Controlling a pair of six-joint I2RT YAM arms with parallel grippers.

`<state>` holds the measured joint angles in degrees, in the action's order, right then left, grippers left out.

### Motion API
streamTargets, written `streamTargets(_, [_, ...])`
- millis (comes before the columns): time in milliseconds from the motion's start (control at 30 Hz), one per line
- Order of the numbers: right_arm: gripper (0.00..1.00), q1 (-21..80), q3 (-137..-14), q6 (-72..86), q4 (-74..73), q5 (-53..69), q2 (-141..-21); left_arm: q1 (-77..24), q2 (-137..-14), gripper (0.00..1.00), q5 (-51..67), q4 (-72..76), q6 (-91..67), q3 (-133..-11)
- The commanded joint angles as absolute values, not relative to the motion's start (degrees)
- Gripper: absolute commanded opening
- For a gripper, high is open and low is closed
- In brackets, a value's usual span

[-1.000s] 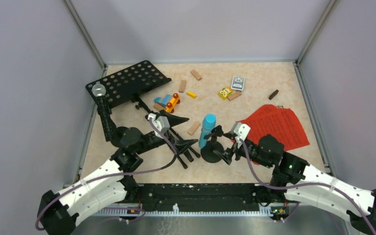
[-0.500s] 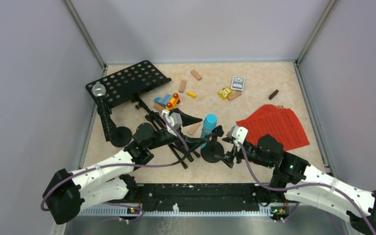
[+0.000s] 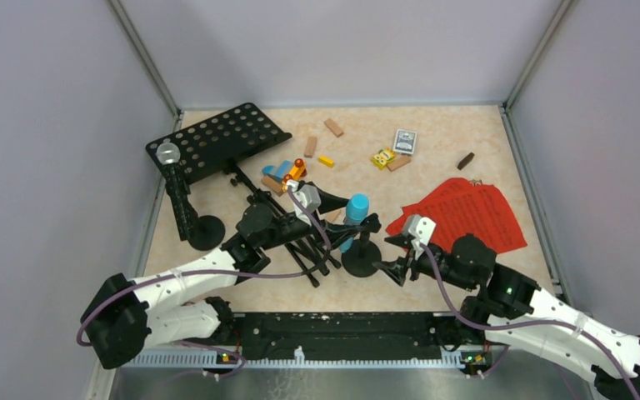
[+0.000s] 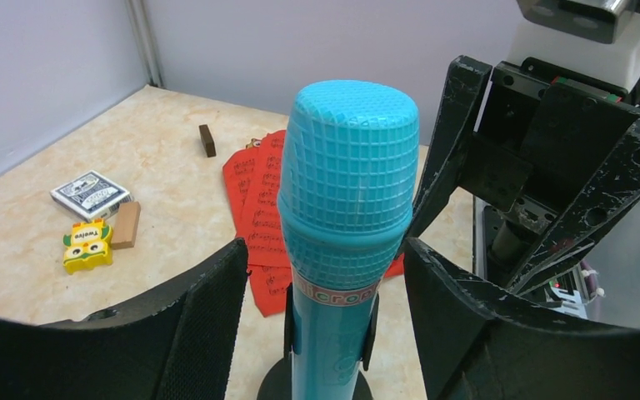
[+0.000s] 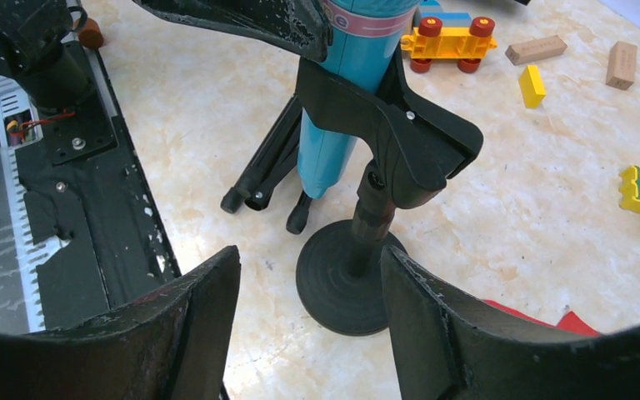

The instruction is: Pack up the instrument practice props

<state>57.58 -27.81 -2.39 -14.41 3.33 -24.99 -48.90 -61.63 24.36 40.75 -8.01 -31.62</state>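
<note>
Beige speckled tabletop (image 3: 433, 133), grey walls: blue microphone (image 3: 355, 215) stands upright in its round-based mic holder (image 3: 360, 260) near the middle of the near edge, just beside the tripod legs (image 3: 312, 262) lying there. My left gripper (image 4: 346, 262) is spread wide, one finger either side of the blue head, nothing clamped; my right gripper (image 5: 308, 279) is likewise wide open and empty, well above the table, the holder's base ahead between its fingers. Red sheet-music pages (image 3: 475, 212) lie toward the right edge; hole-punched music desk (image 3: 217, 140) in the far left corner, silver-headed microphone (image 3: 168, 154) upright in a second holder (image 3: 204, 232) by the left edge.
</note>
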Motion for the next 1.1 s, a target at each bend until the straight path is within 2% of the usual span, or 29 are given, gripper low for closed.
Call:
streamTargets(0, [0.61, 57.1, -28.4, -1.3, -14.4, 2.4, -24.4, -49.1, -63.0, 0.72, 23.7, 43.8, -8.9, -33.8])
streamTargets(233, [0.57, 57.1, -28.8, -0.9, -14.9, 2.4, -24.0, -49.2, -64.1, 0.67, 23.7, 45.1, -9.8, -33.3])
streamTargets(300, [0.55, 57.1, -28.9, -0.8, -15.1, 2.3, -23.9, -49.1, -64.0, 0.63, 23.4, 45.2, -9.8, -33.1])
streamTargets(400, [0.53, 57.1, -29.1, -0.9, -15.4, 2.2, -23.7, -49.1, -63.8, 0.54, 23.4, 45.4, -9.8, -33.1])
streamTargets(533, [0.53, 57.1, -29.6, -2.4, -16.3, 2.5, -23.7, -49.2, -64.0, 0.36, 24.3, 45.5, -9.6, -33.3])
streamTargets(700, [0.62, 57.1, -31.5, -7.7, -17.5, 5.0, -24.5, -49.1, -64.5, 0.13, 27.6, 42.7, -7.9, -34.6])
streamTargets(833, [0.67, 57.1, -34.4, -15.5, -18.5, 10.4, -26.7, -49.0, -63.2, 0.01, 30.2, 37.5, -3.8, -35.6])
streamTargets(967, [0.69, 52.6, -38.8, -21.2, -20.4, 17.6, -33.0, -49.1, -62.3, 0.00, 33.5, 34.7, -1.7, -35.8])
streamTargets(1067, [0.69, 40.9, -41.6, -24.9, -20.8, 31.8, -37.4, -49.0, -62.4, 0.00, 35.4, 35.5, -2.8, -35.2])
